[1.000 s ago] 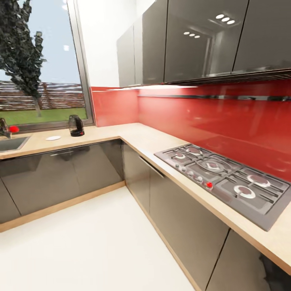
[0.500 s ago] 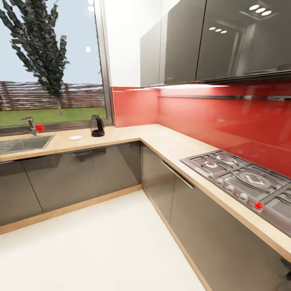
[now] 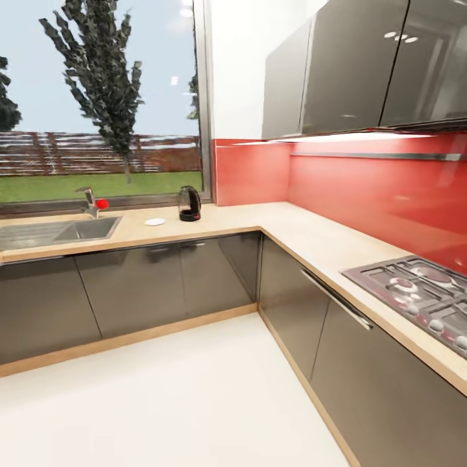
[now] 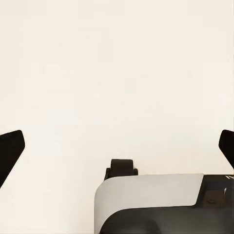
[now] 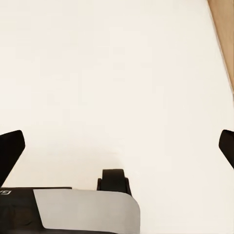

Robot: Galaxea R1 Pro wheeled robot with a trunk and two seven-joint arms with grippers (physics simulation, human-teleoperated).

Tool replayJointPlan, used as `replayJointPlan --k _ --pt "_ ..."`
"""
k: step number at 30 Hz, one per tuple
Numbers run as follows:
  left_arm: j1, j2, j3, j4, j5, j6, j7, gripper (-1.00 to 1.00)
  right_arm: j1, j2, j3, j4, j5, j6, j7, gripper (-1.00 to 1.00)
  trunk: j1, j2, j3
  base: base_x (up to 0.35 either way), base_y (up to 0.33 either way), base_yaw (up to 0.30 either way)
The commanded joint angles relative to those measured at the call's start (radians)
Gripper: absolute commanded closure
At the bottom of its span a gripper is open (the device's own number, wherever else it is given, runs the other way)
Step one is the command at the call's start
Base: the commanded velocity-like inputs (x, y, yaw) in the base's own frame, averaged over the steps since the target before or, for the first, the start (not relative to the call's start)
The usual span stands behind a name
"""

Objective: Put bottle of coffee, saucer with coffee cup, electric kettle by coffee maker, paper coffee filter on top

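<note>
Coffee station work looks barely begun from where I sit: I'm rolling over pale floor (image 3: 194, 402), my left gripper (image 4: 117, 146) and right gripper (image 5: 117, 146) spread wide, fingers (image 4: 10, 148) holding nothing. Nearest is the hob (image 3: 421, 292) on the L-shaped countertop (image 3: 305, 237). Farther off, under the window (image 3: 97, 97), the electric kettle (image 3: 189, 203) stands just beside a small white saucer (image 3: 155, 222), the sink (image 3: 58, 231) beyond. No coffee maker spotted yet.

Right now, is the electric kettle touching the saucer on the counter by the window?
Apart. The head view shows the electric kettle standing on the countertop with a bare strip of counter between its base and the saucer lying sink-side of it.
</note>
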Motion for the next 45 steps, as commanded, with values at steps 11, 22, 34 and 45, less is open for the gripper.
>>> replayJointPlan --k 11,22,34,45 --pt "0.000 0.000 0.001 -0.001 0.000 -0.002 0.000 -1.00 0.000 0.000 0.001 0.000 0.001 -0.001 0.001 -1.00 0.001 0.000 -0.001 0.305 0.123 0.228" --pt "0.000 0.000 0.001 -0.001 -0.001 -0.002 0.000 -1.00 0.000 0.000 0.000 0.000 0.001 -0.002 -0.001 -1.00 0.001 0.000 -0.001 0.328 0.006 0.175" --pt "0.000 0.000 0.001 -0.001 -0.001 -0.002 0.000 -1.00 0.000 0.001 0.000 0.000 0.001 -0.002 -0.003 -1.00 0.001 0.000 -0.001 0.329 0.000 0.268" --pt "0.000 0.000 0.001 -0.001 -0.001 -0.002 0.000 -1.00 0.000 0.001 0.000 0.000 0.001 -0.001 0.000 -1.00 0.001 0.000 -0.001 0.325 0.087 0.195"
